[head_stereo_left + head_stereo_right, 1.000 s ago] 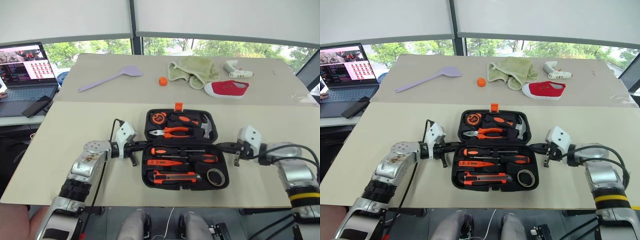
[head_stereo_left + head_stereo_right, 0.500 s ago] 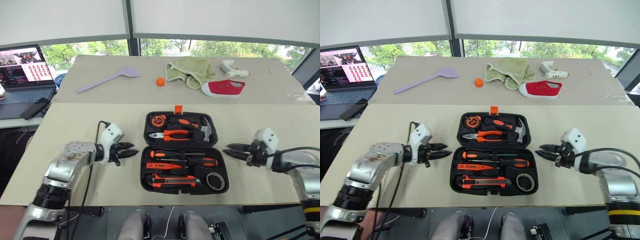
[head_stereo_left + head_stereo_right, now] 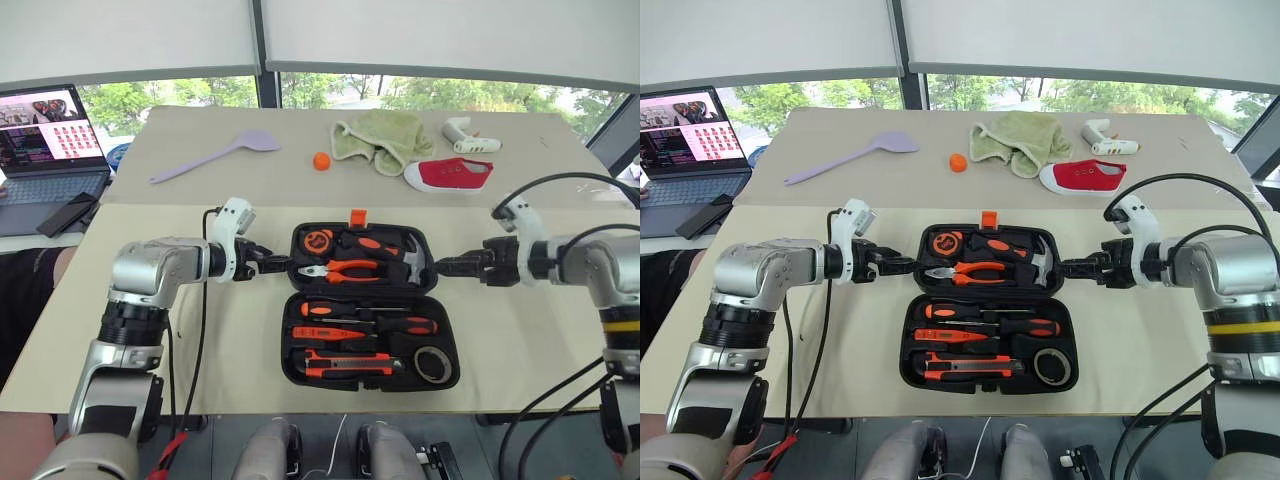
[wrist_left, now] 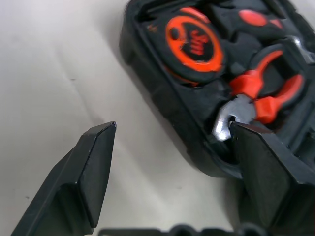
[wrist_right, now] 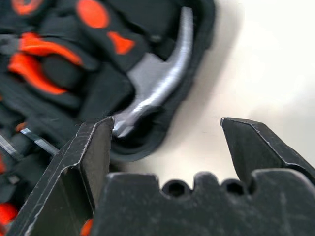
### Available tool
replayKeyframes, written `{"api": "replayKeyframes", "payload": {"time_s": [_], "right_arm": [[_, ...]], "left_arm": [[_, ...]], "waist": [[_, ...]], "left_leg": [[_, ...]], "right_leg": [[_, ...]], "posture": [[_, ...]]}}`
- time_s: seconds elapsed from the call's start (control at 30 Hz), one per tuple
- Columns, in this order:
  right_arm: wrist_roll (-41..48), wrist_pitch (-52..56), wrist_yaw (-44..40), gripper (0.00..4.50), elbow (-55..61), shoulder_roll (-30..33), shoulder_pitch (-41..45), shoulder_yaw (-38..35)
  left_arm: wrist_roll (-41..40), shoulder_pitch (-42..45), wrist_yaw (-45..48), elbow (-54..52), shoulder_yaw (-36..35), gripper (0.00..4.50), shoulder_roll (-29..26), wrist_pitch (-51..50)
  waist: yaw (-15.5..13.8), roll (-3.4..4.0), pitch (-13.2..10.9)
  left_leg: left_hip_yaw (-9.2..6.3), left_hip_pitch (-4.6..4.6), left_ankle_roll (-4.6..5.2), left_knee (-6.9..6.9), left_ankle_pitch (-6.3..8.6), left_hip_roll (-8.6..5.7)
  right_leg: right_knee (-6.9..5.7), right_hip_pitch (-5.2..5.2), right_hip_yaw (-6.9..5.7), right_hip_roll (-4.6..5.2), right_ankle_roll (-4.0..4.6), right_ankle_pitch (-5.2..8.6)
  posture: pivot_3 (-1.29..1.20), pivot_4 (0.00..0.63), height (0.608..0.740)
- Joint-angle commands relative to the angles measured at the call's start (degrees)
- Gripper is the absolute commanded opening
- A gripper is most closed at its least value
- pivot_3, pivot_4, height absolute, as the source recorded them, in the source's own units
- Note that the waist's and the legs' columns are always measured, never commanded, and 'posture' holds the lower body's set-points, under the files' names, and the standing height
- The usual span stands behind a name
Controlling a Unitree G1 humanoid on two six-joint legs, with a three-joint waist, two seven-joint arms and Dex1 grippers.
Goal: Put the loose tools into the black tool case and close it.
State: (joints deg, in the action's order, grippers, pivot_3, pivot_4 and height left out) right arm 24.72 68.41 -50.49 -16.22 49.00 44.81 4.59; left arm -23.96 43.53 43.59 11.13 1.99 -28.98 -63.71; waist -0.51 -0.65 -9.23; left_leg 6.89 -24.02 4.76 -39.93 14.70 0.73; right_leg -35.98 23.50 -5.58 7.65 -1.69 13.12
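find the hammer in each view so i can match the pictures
Left eye view: hammer at the right end of the black tool case's far half.
Right eye view: same slot.
Left wrist view: I cannot make it out.
Right wrist view: its silver head just past the right tool.
Shared landmark: the orange-handled pliers.

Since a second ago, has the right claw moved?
Yes. The right claw went from beside the black tool case's near half to beside its far lid half.
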Motion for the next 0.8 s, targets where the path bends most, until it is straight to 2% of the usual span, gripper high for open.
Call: {"api": "replayKeyframes", "payload": {"time_s": [0.03,0.13,0.2,0.3,0.4,0.43,0.53,0.57,0.67,0.8], "right_arm": [[-2.45,-2.15,-2.54,4.06,-4.59,-0.48,3.52,3.56],[-3.75,-3.26,-4.43,4.06,-7.77,-1.2,5.09,5.79],[-4.61,-4.21,-5.13,3.56,-10.57,-2.15,5.93,6.66],[-5.75,-4.73,-5.99,2.64,-14.55,-3.56,6.57,7.4],[-5.99,-4.99,-6.92,1.68,-17.75,-4.61,7.22,6.99],[-6.01,-5.08,-7.09,1.29,-18.58,-4.89,7.45,6.72],[-5.21,-5.03,-7.67,0.24,-20.4,-5.75,7.56,4.89],[-4.83,-5.13,-7.84,0.04,-20.82,-5.98,7.43,4.07],[-2.97,-7.74,-8.35,0.0,-20.46,-6.7,6.22,-0.04],[-2.64,-20.13,-7.94,0.0,-15.63,-7.67,2.22,-5.53]], "left_arm": [[0.12,2.46,1.56,1.6,1.38,3.94,0.3,1.61],[-0.66,3.23,2.58,3.08,1.71,3.94,0.8,0.82],[-0.57,3.67,2.68,4.44,2.06,3.94,1.4,0.63],[-0.05,4.02,2.46,6.65,2.34,3.2,2.26,0.51],[-1.02,4.59,2.33,9.28,0.9,2.22,3.41,-0.01],[-1.21,4.7,2.42,9.87,0.7,1.73,3.63,-0.09],[-2.17,4.65,2.07,12.05,-1.29,0.88,4.63,-0.67],[-2.54,4.58,2.03,12.39,-2.13,0.7,4.86,-0.7],[-3.35,4.08,1.67,12.51,-4.94,0.08,5.23,1.22],[-4.93,1.3,3.0,9.62,-8.85,0.08,4.98,6.3]], "waist": [[0.02,0.0,0.0],[0.02,0.0,0.0],[0.01,0.0,0.0],[0.12,0.0,0.0],[0.28,-0.01,0.01],[0.36,-0.02,0.01],[0.32,-0.02,0.02],[0.26,-0.03,0.02],[0.09,-0.03,0.02],[0.57,-0.05,0.02]], "left_leg": [[0.0,-0.01,0.0,0.0,0.0,0.0],[0.0,-0.07,-0.01,0.0,-0.01,0.0],[0.03,-0.16,-0.02,-0.02,-0.02,0.0],[0.03,-0.2,-0.03,-0.07,-0.02,0.0],[0.03,-0.17,-0.06,-0.12,-0.04,0.04],[0.03,-0.12,-0.06,-0.15,-0.04,0.04],[-0.02,0.19,-0.06,-0.26,-0.03,0.06],[-0.04,0.32,-0.06,-0.26,-0.03,0.05],[-0.1,0.39,-0.22,-0.26,0.02,0.05],[-0.09,0.36,-0.38,-0.22,-0.02,0.05]], "right_leg": [[0.0,0.0,0.0,-0.01,0.0,0.0],[0.0,0.05,-0.01,-0.03,-0.02,0.0],[-0.02,0.16,0.0,-0.02,-0.02,0.0],[-0.04,0.18,-0.01,-0.04,-0.03,0.0],[-0.05,0.14,-0.02,-0.09,-0.03,-0.01],[-0.04,0.08,-0.01,-0.09,-0.04,-0.01],[0.08,-0.24,0.0,-0.07,-0.04,-0.01],[0.07,-0.37,0.0,-0.05,-0.03,-0.02],[-0.07,-0.35,0.01,0.06,0.05,-0.14],[-0.08,-0.27,0.07,0.06,0.12,-0.29]], "posture": [[0.0,0.15,0.74],[0.0,0.15,0.74],[0.0,0.15,0.74],[0.0,0.15,0.74],[0.0,0.15,0.74],[0.0,0.15,0.74],[0.0,0.15,0.74],[0.0,0.15,0.74],[0.0,0.15,0.74],[0.0,0.15,0.74]]}}
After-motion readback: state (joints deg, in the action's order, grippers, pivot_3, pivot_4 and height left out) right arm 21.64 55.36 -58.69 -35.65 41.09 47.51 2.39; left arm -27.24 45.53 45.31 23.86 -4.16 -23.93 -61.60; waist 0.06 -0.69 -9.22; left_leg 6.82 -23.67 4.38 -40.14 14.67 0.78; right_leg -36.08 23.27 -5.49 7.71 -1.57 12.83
